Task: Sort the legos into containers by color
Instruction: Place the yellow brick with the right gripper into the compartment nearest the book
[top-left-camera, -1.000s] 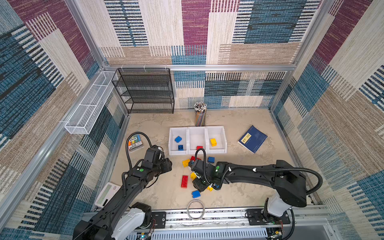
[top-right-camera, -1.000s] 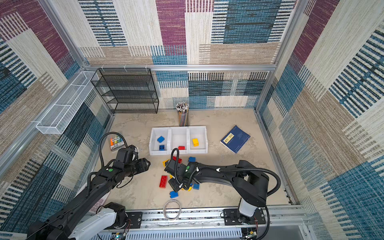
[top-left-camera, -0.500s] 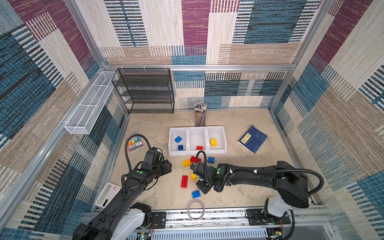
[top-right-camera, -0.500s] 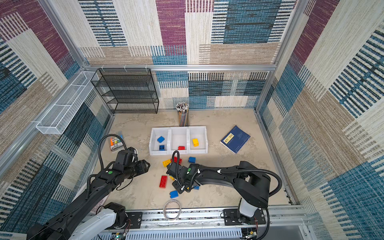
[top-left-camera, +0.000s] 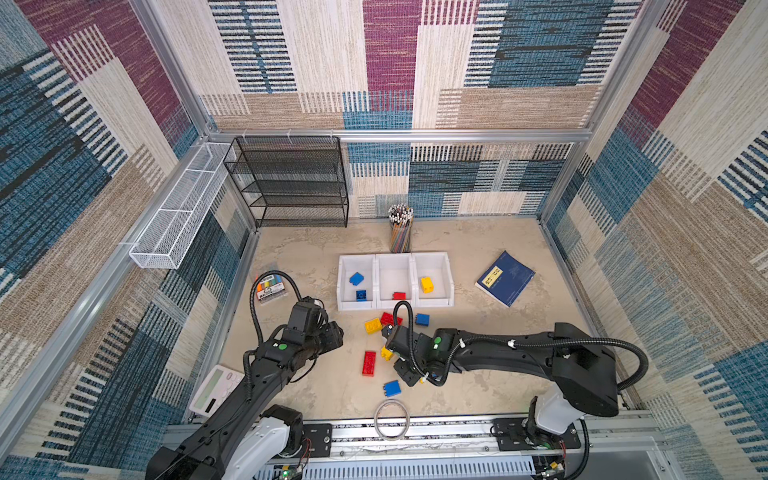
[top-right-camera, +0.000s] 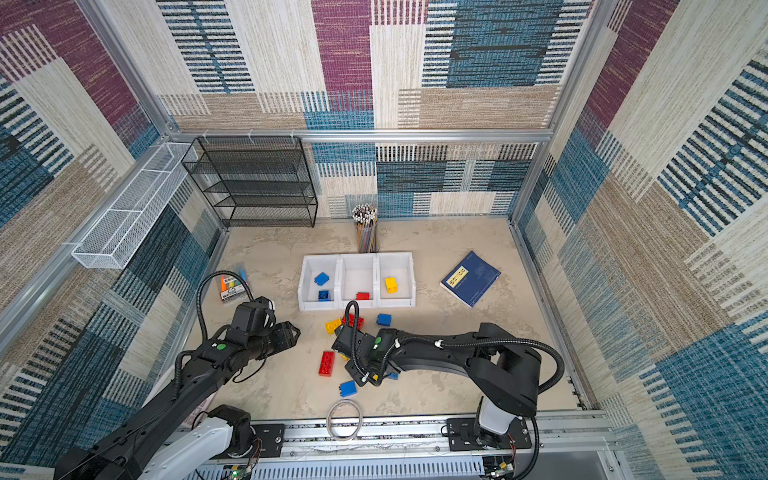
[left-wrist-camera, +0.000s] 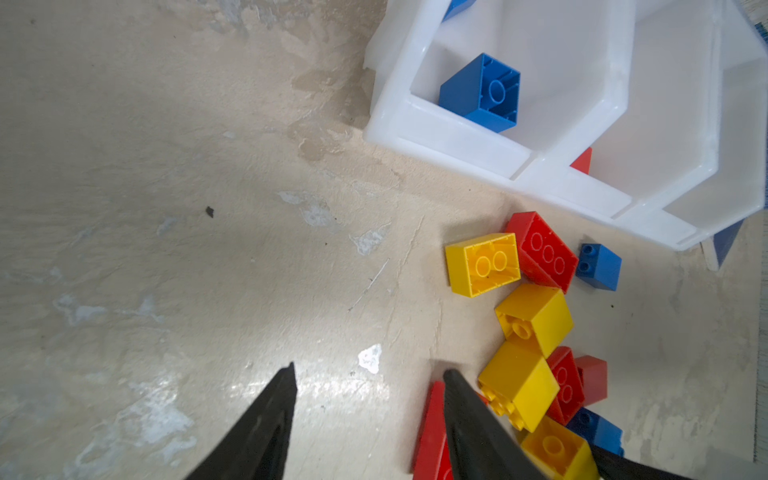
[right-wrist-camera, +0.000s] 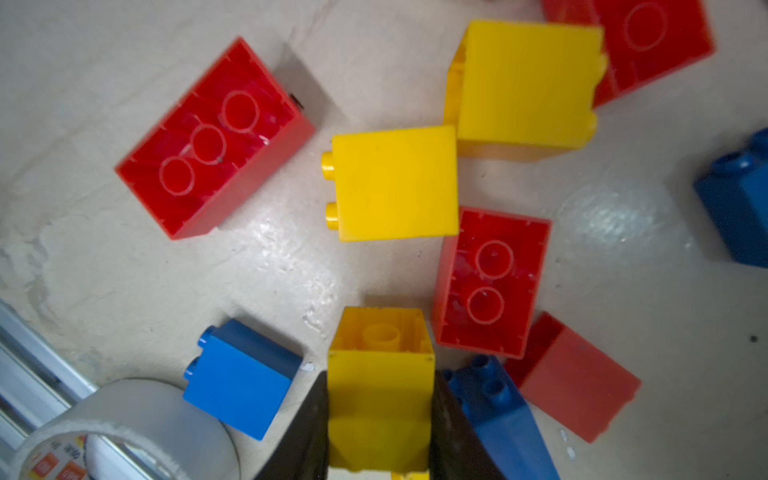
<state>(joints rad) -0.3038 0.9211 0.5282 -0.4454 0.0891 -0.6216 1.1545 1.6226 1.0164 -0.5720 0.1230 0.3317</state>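
Observation:
Three white containers (top-left-camera: 358, 306) stand in a row: the left one holds two blue legos (top-left-camera: 356, 278), the middle one a red lego (top-left-camera: 399, 295), the right one a yellow lego (top-left-camera: 426, 284). Loose red, yellow and blue legos lie in front of them. My right gripper (right-wrist-camera: 379, 374) reaches into this pile and is shut on a yellow lego (right-wrist-camera: 380, 399), beside a blue lego (right-wrist-camera: 243, 376) and a red one (right-wrist-camera: 490, 282). The left gripper (left-wrist-camera: 370, 368) hovers open and empty over bare floor, left of the pile, near a red oblong lego (top-left-camera: 368, 363).
A tape roll (top-left-camera: 391, 419) lies at the near edge, just by the right gripper. A calculator (top-left-camera: 214, 390) and a highlighter pack (top-left-camera: 270, 286) sit on the left, a blue book (top-left-camera: 505, 277) on the right. A pencil cup (top-left-camera: 401, 232) and a black rack (top-left-camera: 291, 183) stand behind.
The right gripper's jaws have closed onto the yellow lego after shifting slightly toward the near edge. The left arm has barely moved and stays open.

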